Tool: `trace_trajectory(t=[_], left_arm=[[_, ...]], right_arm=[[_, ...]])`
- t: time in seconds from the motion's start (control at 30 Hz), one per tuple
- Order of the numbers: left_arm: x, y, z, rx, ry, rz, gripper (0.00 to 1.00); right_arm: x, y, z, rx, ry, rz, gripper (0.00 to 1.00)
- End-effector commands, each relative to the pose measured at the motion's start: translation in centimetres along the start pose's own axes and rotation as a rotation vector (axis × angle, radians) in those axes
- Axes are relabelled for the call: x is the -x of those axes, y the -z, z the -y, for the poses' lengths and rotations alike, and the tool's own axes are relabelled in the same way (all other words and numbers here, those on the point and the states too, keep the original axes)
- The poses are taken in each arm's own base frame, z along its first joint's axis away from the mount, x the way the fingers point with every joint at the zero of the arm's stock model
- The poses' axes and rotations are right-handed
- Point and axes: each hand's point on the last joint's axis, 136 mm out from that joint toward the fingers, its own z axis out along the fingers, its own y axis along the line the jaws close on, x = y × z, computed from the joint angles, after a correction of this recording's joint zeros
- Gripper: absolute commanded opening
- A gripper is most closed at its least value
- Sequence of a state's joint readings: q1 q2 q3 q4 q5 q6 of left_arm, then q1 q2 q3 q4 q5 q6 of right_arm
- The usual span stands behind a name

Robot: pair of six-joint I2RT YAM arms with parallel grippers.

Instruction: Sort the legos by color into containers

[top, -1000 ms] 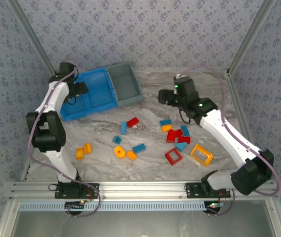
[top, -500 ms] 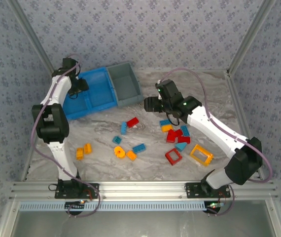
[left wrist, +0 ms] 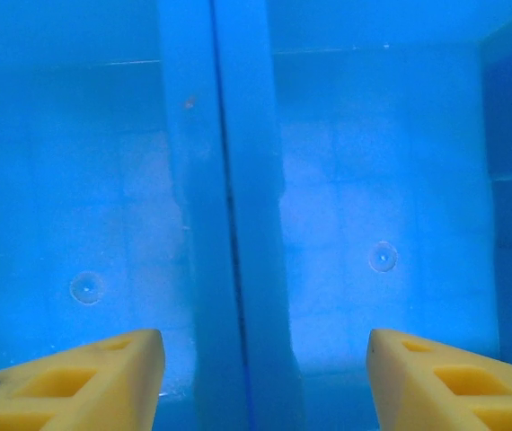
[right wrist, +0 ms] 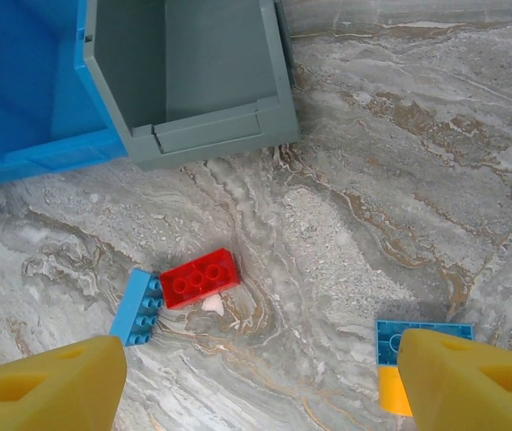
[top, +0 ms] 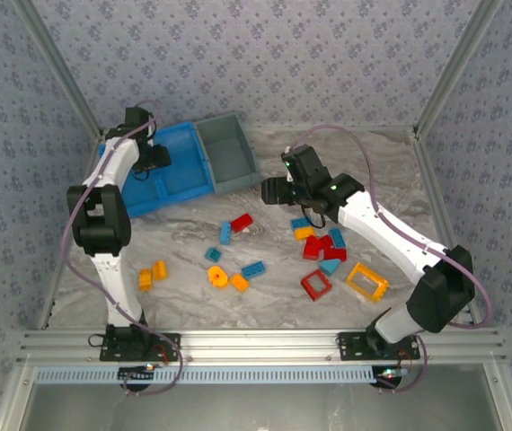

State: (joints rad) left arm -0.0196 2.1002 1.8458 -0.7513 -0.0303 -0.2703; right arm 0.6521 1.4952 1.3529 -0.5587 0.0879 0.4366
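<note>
Your right gripper (top: 272,190) is hovering over the worktop (top: 373,171) just in front of the grey bin (top: 229,153). Its fingers are standing spread and pinching nothing.

The red brick (right wrist: 200,277) is the one lying closest to it. In the right wrist view it is sitting ahead of the fingers and toward the left one, on the side nearer the bins. From above you are seeing it (top: 242,222) near the middle of the worktop, with a light-blue brick (right wrist: 139,307) touching its end.

The brick's long axis is running nearly along the line from one finger to the other. I judge you are needing to turn the wrist before closing, or the pads will be meeting its short ends and crowding the light-blue neighbour.

Your left gripper (left wrist: 265,359) is hanging inside the blue bins (top: 171,166) at the far-left corner of the worktop. Its fingers are spread, carrying nothing, and straddling the divider (left wrist: 229,224) between the two compartments. That is leaving the right arm clearly nearer the red brick.

The other legos (top: 253,268) are lying scattered across the middle and near part of the worktop.
</note>
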Motion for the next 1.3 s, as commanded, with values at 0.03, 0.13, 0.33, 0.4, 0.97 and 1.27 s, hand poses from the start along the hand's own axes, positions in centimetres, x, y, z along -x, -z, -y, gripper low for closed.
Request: trace_trajectory(t=[0.03,0.13,0.33,0.4,0.97,1.27], left_arm=[[0.8,0.4,0.0,0.006,-0.016,0.001,0.56],[0.7,-0.2,0.0,0.009,-0.030,-0.015,0.47],[0.4,-1.0,0.4,-0.003,-0.060,-0.031,0.32],[0.3,-1.2,0.7,-0.008,-0.074,-0.036,0.28],[1.7,-1.3,8.1,-0.143,-0.180,0.031,0.10],[1.1,-1.4,14.5,-0.240,-0.267,0.046,0.10]], right_arm=[[0.2,0.1,-0.2,0.012,-0.001,-0.015,0.81],[0.2,0.2,-0.2,0.012,-0.003,-0.019,0.81],[0.2,0.3,0.0,0.005,-0.002,-0.019,0.81],[0.1,0.3,0.1,0.006,-0.004,-0.019,0.81],[0.2,1.2,2.7,-0.043,-0.035,0.003,0.81],[-0.3,2.9,5.9,-0.114,-0.068,0.018,0.81]])
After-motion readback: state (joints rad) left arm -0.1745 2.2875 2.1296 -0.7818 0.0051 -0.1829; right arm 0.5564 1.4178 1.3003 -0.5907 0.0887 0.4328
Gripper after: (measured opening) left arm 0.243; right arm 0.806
